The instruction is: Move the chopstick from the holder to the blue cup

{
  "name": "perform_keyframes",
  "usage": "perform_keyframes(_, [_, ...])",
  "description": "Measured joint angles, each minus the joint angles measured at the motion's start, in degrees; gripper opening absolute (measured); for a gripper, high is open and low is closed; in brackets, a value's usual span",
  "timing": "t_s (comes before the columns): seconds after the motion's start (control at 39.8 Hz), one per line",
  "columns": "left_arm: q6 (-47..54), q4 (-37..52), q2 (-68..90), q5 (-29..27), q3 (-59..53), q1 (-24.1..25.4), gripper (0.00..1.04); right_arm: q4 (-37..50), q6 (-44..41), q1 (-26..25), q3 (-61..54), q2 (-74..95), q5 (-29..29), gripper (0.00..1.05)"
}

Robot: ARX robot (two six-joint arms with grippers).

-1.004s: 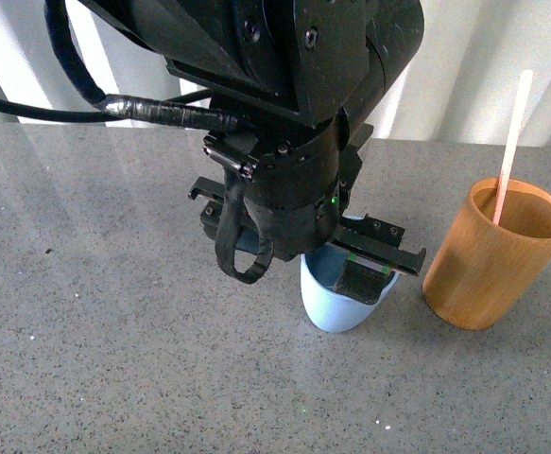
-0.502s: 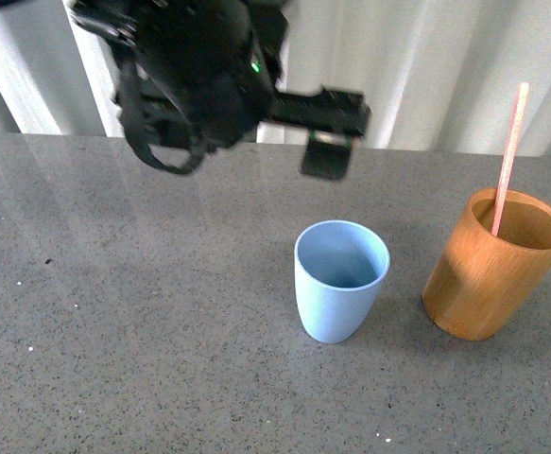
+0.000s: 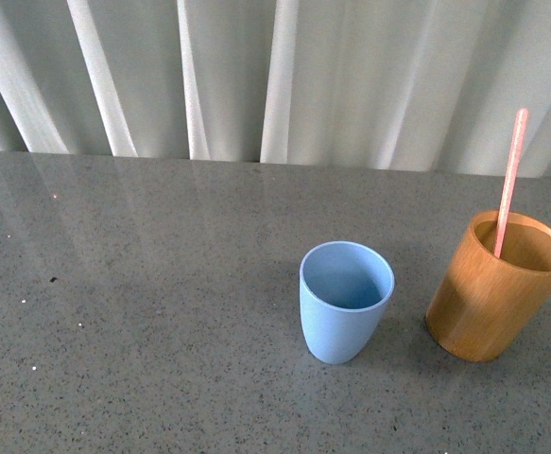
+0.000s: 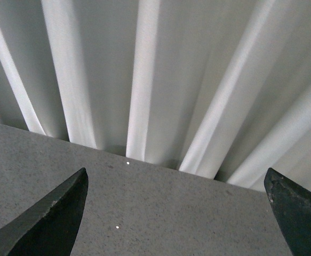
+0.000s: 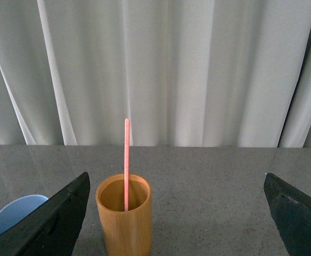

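Front view: a grey speckled counter (image 3: 162,331) with a pale pleated curtain (image 3: 275,76) behind it. Neither arm shows here.

Your left pincer (image 4: 175,170) is released, its two dark fingers spread wide and grasping nothing. Its camera sees only bare counter and curtain, so it points away from the holder.

To the left of the holder, near it but not touching, stands the blue cup (image 3: 346,303), upright and empty, mouth open upward.

The holder (image 3: 488,303) is a tan wooden cylinder, upright on the counter. The chopstick (image 3: 509,180) is inside it, a thin pink stick resting against the holder's far inner wall. Its long axis is nearly vertical, the top tipped slightly away from the blue cup, and more than half its length stands clear above the holder's rim.

Your right pincer (image 5: 176,174) is also released, fingers wide apart and empty. In its camera the holder (image 5: 123,213) and the chopstick (image 5: 126,160) stand ahead of it, inside the span of the open fingers, with the blue cup (image 5: 16,210) beyond the holder's side. The right arm looks the nearer and better aimed, and the exposed upper shaft is the part to take.

No brand, label or writing can be read anywhere.
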Motion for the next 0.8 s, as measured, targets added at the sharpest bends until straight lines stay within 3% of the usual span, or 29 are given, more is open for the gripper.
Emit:
perform_keyframes(0.1, [0.3, 0.0, 0.5, 0.5, -0.3, -0.3, 0.98, 0.0, 0.0, 0.0, 0.0, 0.0, 0.0, 0.95])
perform_keyframes(0.15, [2.2, 3.1, 0.7, 3.5, -1.6, 0.0, 0.93, 0.0, 0.0, 0.0, 0.0, 0.0, 0.0, 0.95])
perform_keyframes(0.28, [7.3, 14.3, -3.3, 10.4, -10.5, 1.9, 0.70, 0.0, 0.0, 0.0, 0.0, 0.0, 0.1, 0.95])
perform_keyframes(0.6, [9.0, 17.8, -13.7, 14.1, -25.4, 6.4, 0.20, 0.0, 0.0, 0.0, 0.0, 0.0, 0.0, 0.95])
perform_keyframes(0.68, [9.3, 18.0, -17.0, 15.2, -28.7, 7.3, 0.04, 0.0, 0.0, 0.0, 0.0, 0.0, 0.1, 0.95])
perform_keyframes(0.8, [9.5, 17.3, -23.0, 16.3, -33.8, 9.1, 0.04, 0.0, 0.0, 0.0, 0.0, 0.0, 0.0, 0.95])
